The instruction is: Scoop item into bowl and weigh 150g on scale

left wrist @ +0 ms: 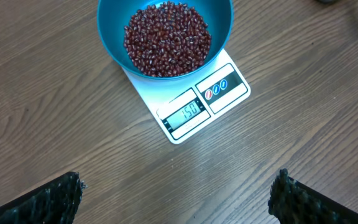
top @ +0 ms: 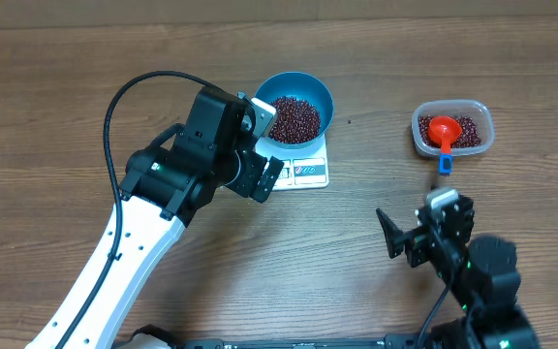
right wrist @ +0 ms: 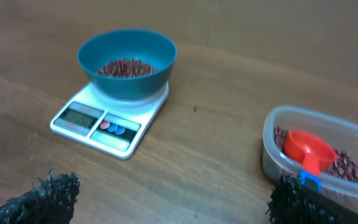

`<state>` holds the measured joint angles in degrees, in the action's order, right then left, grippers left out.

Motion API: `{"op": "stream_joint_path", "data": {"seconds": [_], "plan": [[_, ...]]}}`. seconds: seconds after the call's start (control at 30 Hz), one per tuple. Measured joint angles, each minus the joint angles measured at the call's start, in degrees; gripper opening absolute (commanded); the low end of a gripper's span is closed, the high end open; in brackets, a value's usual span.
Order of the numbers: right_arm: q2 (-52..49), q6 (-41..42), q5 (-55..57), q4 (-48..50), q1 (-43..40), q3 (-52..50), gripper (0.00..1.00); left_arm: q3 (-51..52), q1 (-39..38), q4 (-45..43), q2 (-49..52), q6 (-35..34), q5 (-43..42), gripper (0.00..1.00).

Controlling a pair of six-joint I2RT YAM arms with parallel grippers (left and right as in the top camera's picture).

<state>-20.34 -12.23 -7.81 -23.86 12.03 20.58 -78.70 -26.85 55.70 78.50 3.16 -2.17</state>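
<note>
The blue bowl [top: 298, 89] stands on the white scale [top: 310, 173] and holds a heap of red-brown beans [top: 294, 118]. The left wrist view looks down on the beans [left wrist: 166, 38], the bowl [left wrist: 114, 53] and the scale [left wrist: 229, 87], whose display [left wrist: 188, 112] reads 150. My left gripper [top: 263, 155] hovers just left of the scale, open and holding nothing [left wrist: 178, 186]. Open too, my right gripper [top: 417, 221] is at the front right, away from the bowl [right wrist: 129, 84] and scale [right wrist: 98, 124]; nothing sits between its fingers [right wrist: 176, 188].
A clear plastic tub [top: 452, 150] at the back right holds more beans and a red scoop [top: 444, 129] with a blue handle end. In the right wrist view the tub [right wrist: 272, 155] and scoop [right wrist: 309, 149] lie just beyond my right finger.
</note>
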Motion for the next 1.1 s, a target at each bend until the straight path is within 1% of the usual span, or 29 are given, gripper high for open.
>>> {"op": "stream_joint_path", "data": {"seconds": [0.1,0.13,0.33,0.63,1.1], "plan": [[6.16,0.04,-0.57,5.29,-0.02,-6.23,1.0,0.0,0.0,-0.02,0.0,0.0,0.0,1.0],[9.42,0.2,-0.74,8.7,0.0,-9.44,1.0,0.0,0.0,-0.02,0.0,0.0,0.0,1.0],[19.02,2.47,-0.63,19.08,-0.26,-19.37,1.0,0.02,0.0,-0.02,0.0,0.0,0.0,1.0],[19.56,4.46,1.84,19.37,-0.81,-19.54,1.0,0.02,0.0,-0.04,0.0,0.0,0.0,1.0],[19.56,4.74,2.32,19.37,-0.85,-19.54,1.0,0.02,0.0,-0.04,0.0,0.0,0.0,1.0]]}}
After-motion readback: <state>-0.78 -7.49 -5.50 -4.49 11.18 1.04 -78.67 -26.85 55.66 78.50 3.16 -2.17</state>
